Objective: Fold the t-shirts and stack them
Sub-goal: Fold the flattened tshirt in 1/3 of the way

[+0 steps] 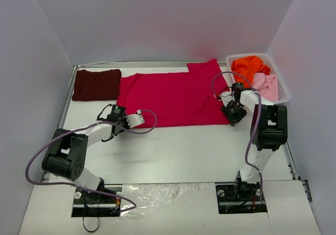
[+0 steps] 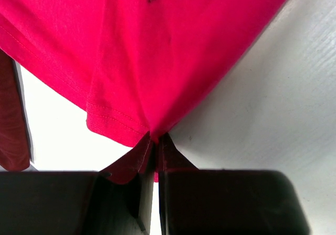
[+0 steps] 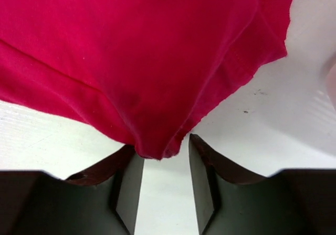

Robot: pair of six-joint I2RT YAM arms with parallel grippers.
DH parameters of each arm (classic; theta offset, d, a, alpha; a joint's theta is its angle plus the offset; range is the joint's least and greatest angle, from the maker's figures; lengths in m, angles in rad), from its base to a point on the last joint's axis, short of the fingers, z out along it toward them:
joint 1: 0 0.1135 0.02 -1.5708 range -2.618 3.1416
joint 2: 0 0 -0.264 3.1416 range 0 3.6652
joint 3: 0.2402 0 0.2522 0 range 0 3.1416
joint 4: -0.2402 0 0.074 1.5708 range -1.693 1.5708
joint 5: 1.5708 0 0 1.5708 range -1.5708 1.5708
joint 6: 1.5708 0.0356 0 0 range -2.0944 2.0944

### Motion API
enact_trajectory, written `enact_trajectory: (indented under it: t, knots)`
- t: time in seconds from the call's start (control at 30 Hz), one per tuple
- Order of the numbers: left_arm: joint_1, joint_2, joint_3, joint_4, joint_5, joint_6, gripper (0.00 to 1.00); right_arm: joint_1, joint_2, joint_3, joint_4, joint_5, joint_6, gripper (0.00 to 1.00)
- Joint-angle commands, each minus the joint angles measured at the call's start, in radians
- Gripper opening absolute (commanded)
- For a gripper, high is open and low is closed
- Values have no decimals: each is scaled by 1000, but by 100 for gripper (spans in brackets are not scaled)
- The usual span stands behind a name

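While the left jaws pinch the hem of the crimson t-shirt (image 2: 157,51), the right jaws stand half-open around its corner.

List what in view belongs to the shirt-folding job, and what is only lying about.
Job:
- crimson t-shirt, spread out
- maroon t-shirt, folded
- orange t-shirt, crumpled
- pale pink t-shirt, crumpled

Lying about:
- white mesh basket, holding the orange and pink shirts
- table
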Motion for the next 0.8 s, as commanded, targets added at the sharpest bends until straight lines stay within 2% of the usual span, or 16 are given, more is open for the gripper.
enact_trajectory:
  t: [0.0, 0.17, 0.27, 0.33, 0.57, 0.77]
  knots:
    - [-8, 5, 43, -34, 1, -21, 2, -5, 50, 1, 5, -2, -26, 34]
    - [-10, 13, 54, -39, 1, -30, 2, -5, 33, -5, 5, -36, -40, 24]
    - [-11, 16, 57, -40, -1, -33, 2, -5, 34, -2, 3, -26, -41, 6]
    - [-11, 16, 57, -42, -2, -33, 2, -6, 36, -2, 3, -12, -41, 0]
    - [-13, -18, 48, -62, -1, -36, 2, -11, -2, -24, -9, 19, -46, 0]
    - [-13, -87, 34, -111, 1, -33, 2, -11, -111, -73, -58, 17, -63, 0]
